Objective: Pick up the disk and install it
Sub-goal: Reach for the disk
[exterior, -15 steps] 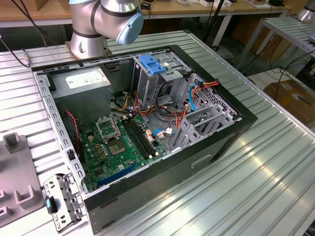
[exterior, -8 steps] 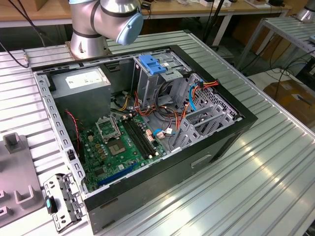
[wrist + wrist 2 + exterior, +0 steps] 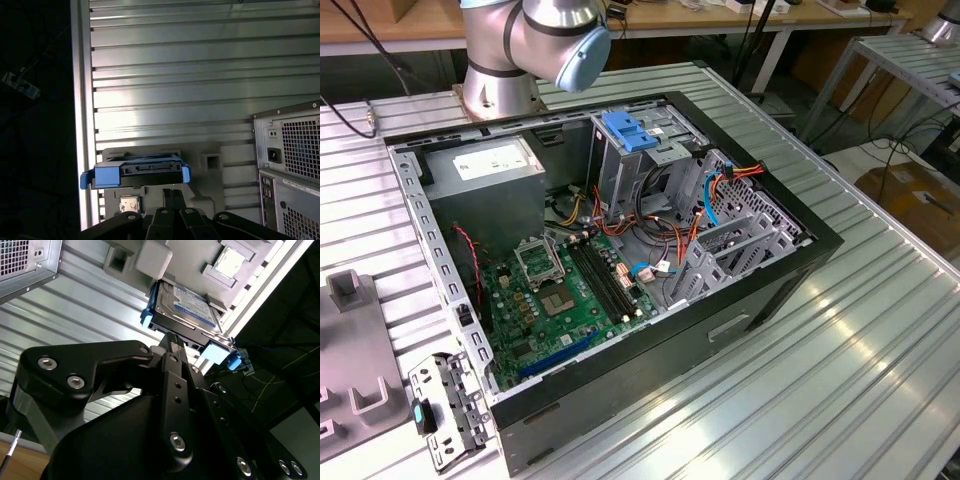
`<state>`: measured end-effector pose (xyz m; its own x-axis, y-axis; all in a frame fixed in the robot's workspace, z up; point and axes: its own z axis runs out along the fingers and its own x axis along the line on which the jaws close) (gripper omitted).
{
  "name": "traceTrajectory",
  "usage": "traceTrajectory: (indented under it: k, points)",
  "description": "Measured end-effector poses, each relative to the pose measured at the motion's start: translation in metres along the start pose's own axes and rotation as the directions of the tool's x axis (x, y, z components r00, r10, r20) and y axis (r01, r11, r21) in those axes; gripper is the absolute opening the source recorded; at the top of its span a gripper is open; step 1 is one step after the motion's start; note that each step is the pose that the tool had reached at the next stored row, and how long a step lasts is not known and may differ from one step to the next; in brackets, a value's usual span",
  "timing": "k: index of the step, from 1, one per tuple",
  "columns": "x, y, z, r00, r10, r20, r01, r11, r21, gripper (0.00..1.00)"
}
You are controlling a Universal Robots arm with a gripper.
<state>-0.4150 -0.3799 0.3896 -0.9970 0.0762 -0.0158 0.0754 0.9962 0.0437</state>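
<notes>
In the exterior view, you are looking at an open black computer case (image 3: 620,270) lying on its side on the ribbed metal desk (image 3: 880,330). Inside it, a green motherboard (image 3: 560,290) is facing up. A metal drive cage with a blue plastic handle (image 3: 625,130) is standing beside a grey power-supply box (image 3: 485,165). The arm's silver base (image 3: 500,60) is rising behind the case. A grey moulded fixture (image 3: 350,370) is sitting at the exterior view's left.

In the second wrist view, your black claw (image 3: 172,337) is pointing at a flat rectangular metal disk with a white-and-blue label and a blue plastic carrier frame (image 3: 187,310). The disk is standing on its edge in the grey fixture (image 3: 155,257), just ahead of the claw's tip. You cannot tell whether the two are touching, but the claw is pressed together.

In the first wrist view, you are seeing the disk (image 3: 137,170) edge-on, again standing upright in the fixture (image 3: 210,160) just ahead of the claw (image 3: 172,192). The case's perforated grey back panel (image 3: 295,165) is standing off to one side of the claw, well apart from the disk.
</notes>
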Motion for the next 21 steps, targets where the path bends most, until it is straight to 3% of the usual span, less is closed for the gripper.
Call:
traceTrajectory:
  k: [11, 21]
  points:
    - [0.0156, -0.0012, -0.0002, 1.0, 0.0, -0.0001, 0.0, 1.0, 0.0001, 0.11]
    - [0.0392, -0.003, -0.0005, 1.0, 0.0, -0.0002, 0.0, 1.0, 0.0001, 0.11]
